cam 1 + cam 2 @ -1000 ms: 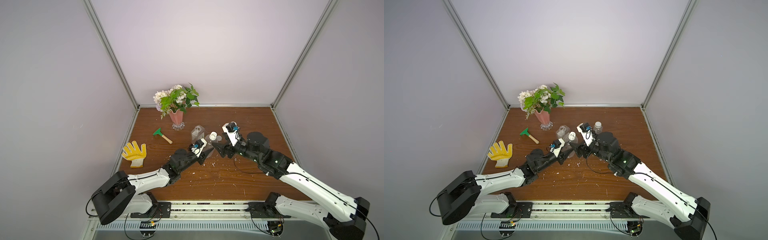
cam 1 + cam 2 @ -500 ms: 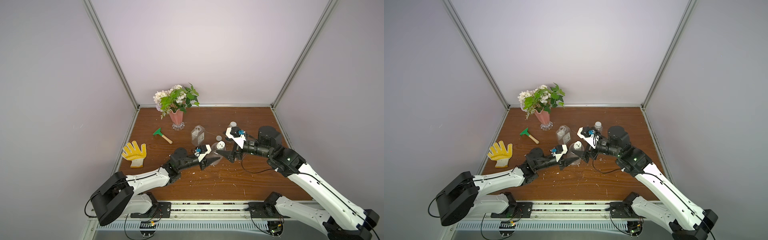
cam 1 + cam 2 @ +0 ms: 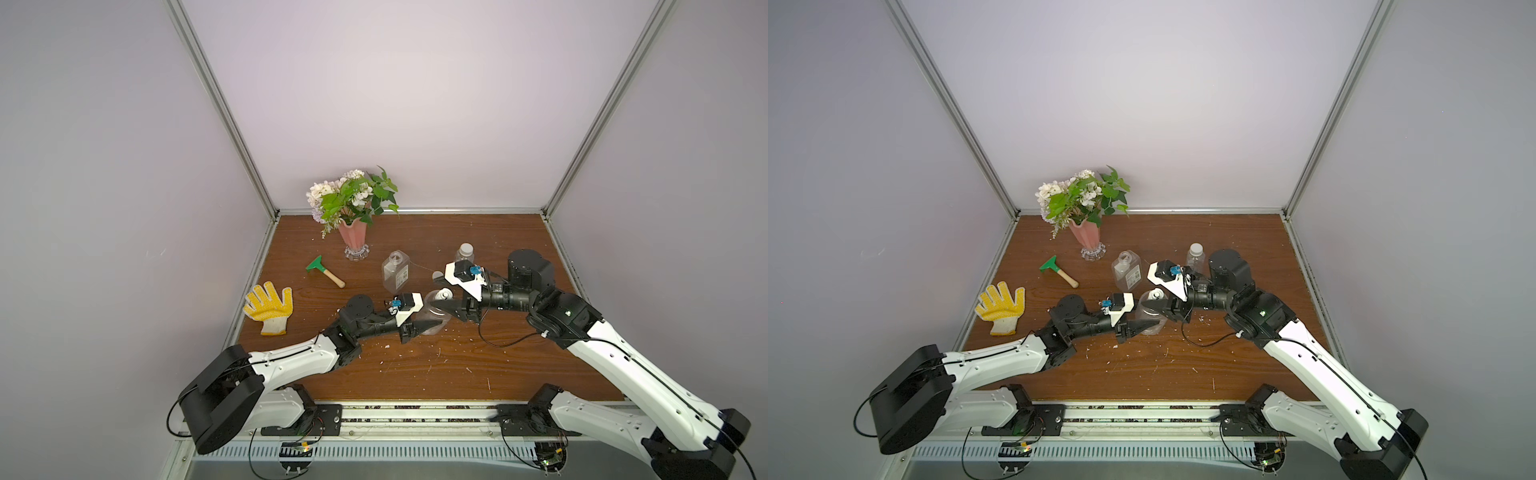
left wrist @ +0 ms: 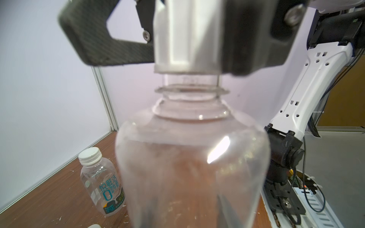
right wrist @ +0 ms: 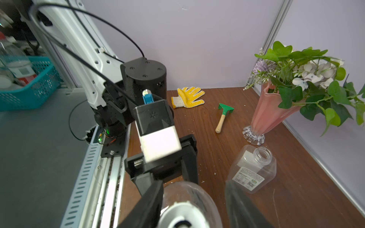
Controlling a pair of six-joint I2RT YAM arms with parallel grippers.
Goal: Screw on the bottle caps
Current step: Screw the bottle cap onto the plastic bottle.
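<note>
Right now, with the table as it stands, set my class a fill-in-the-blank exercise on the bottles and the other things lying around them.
The rounded bottle in the left gripper carries a ____ cap.
The square bottle has no ____ on its neck.
The glove is ____.
The flowers stand in a ____ vase.
Missing words: white; cap; yellow; pink.

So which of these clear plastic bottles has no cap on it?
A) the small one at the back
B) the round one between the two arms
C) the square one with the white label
C: the square clear plastic bottle with the white label shows an open mouth, while the round clear bottle and the small labelled bottle are both capped.
</note>
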